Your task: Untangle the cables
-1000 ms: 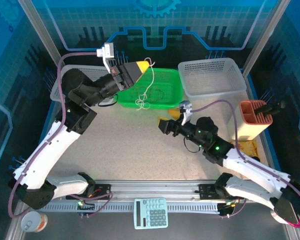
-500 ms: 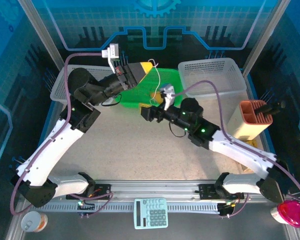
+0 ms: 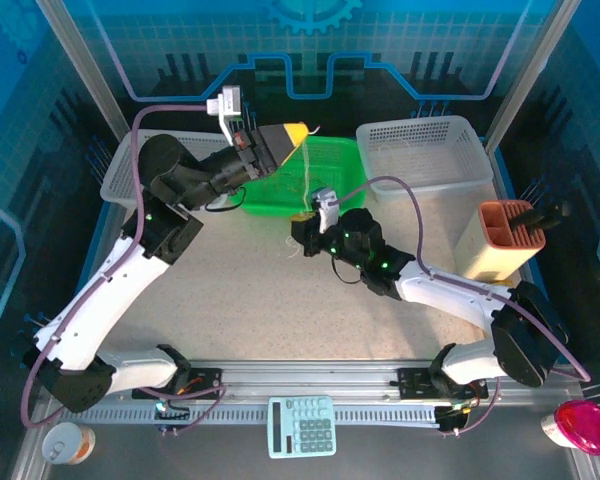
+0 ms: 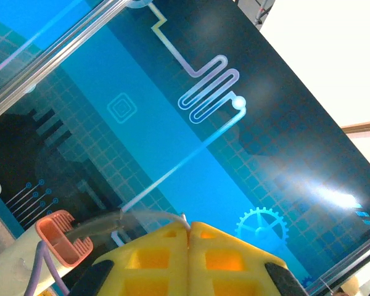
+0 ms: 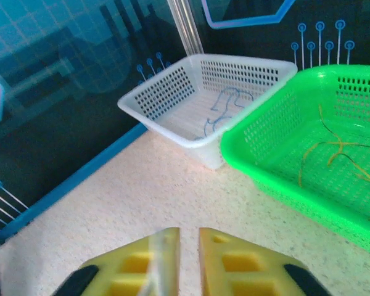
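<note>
Whitish, hair-thin wire [image 3: 306, 180] hangs at the top view's upper centre from the clenched yellow-fingered left gripper [image 4: 188, 231], down toward the right gripper [image 5: 189, 246], whose fingers we see narrowly parted, empty. Thin blue wires [image 5: 225, 105] lie in the white perforated plastic basket [image 5: 163, 92], yellowish wires [image 5: 333, 151] in the green plastic basket [image 5: 265, 135]. We judge it light, limp, snag-prone; take a free loop low.

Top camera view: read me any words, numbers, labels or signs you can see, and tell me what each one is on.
No text here can be read.
Calculator: key markings too small to read.
Can at the near left corner: top too blurred to read.
Back panel: a gear symbol and circuit-line graphics, no words.
</note>
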